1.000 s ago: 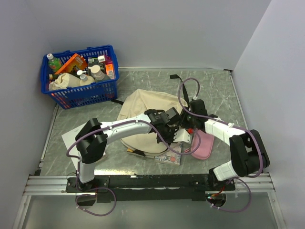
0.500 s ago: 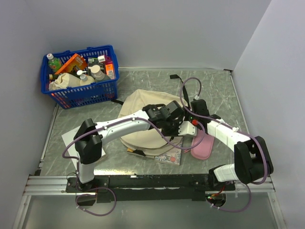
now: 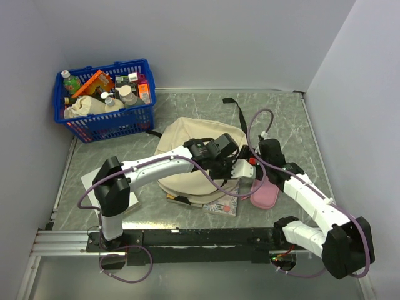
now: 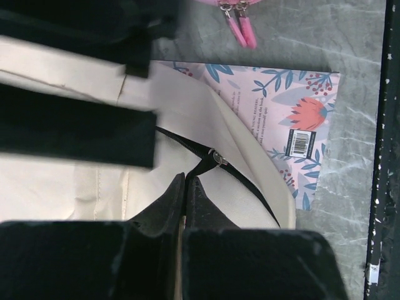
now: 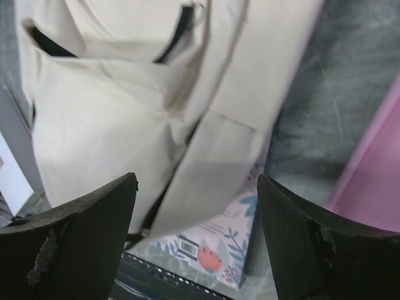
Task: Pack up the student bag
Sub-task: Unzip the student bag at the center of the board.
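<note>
The cream student bag [image 3: 187, 153] lies in the middle of the table with its black straps [image 3: 236, 109] trailing to the far side. My left gripper [image 3: 232, 167] is over its near right corner. In the left wrist view the left gripper [image 4: 185, 179] is shut on a black zip strap [image 4: 240, 181] of the bag [image 4: 75, 181]. My right gripper [image 3: 249, 174] hangs open just to the right of it. In the right wrist view the right gripper [image 5: 197, 181] is empty above a bag flap [image 5: 212, 169] and a floral book [image 5: 219, 256].
The floral book [image 3: 225, 205] lies partly under the bag's near edge, and it also shows in the left wrist view [image 4: 300, 119]. A pink pouch [image 3: 265, 194] lies right of it. A blue basket [image 3: 134, 119] of bottles stands far left. A white sheet [image 3: 92, 181] lies at the left.
My right arm has stretched out, its elbow swinging to the near right, and its gripper has drawn slightly right. My left gripper has shifted a little to the far right over the bag.
</note>
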You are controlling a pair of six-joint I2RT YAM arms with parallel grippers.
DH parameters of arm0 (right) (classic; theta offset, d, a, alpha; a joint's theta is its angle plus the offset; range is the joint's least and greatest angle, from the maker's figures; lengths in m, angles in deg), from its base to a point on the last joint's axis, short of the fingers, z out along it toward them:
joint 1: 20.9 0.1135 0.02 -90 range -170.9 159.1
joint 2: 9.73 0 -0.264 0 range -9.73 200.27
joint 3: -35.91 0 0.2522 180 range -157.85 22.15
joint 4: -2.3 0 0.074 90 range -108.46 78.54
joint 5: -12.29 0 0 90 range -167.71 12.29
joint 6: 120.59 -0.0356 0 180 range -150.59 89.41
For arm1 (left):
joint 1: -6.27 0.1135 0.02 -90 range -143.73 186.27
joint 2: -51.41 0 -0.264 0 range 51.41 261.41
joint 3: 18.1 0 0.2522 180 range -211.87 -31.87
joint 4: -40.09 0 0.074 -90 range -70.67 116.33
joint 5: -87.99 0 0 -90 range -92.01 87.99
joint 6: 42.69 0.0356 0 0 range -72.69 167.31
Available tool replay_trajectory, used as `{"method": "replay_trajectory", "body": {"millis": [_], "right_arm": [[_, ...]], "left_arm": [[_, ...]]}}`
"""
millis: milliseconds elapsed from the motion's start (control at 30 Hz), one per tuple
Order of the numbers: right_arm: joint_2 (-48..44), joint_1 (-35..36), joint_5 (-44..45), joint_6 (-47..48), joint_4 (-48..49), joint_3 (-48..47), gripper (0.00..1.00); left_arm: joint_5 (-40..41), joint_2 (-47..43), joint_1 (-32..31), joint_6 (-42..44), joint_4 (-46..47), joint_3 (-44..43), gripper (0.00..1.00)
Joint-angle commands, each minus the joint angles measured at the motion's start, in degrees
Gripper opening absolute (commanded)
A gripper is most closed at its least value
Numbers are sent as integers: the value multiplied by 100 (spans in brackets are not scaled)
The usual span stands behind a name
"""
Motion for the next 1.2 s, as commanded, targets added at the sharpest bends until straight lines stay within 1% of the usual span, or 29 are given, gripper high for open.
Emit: {"method": "replay_trajectory", "body": {"millis": [0,133,233,333,433,467,533,567,633,667,733,800,867,1000,1167], "right_arm": [[-176,27,-39,-91,-349,207,84],[-246,88,-733,-389,-94,357,83],[-264,123,-962,-618,117,471,83],[-194,211,-1112,-916,423,620,82],[-1,343,-981,-1040,556,673,79],[43,352,-850,-1057,591,673,74],[149,352,-683,-1049,601,647,67],[219,352,-551,-1049,635,604,60],[281,343,-410,-1023,601,551,51],[359,352,-305,-979,583,472,42],[413,352,-243,-935,522,358,39],[457,335,-120,-891,408,287,39],[431,335,-23,-829,363,243,37],[500,168,249,-654,241,111,32],[843,-122,452,-355,108,-328,24]], "left_arm": [[109,-277,-5,-67,247,-264,1],[101,-277,4,-67,247,-291,1],[74,-260,4,-102,282,-291,1],[48,-225,4,-128,273,-405,1],[4,-163,4,-190,229,-589,1],[-40,-128,4,-216,160,-703,1],[-101,-101,-5,-277,106,-801,1],[-154,-93,-5,-321,45,-871,1],[-224,-101,-14,-348,1,-906,1],[-259,-110,-23,-365,-43,-898,1],[-277,-163,-31,-366,-78,-828,1],[-295,-198,-40,-348,-79,-722,1],[-330,-259,-40,-348,-70,-564,1],[-435,-321,-40,-401,-157,-370,1],[-497,-488,-49,-497,-272,-142,1]]}}
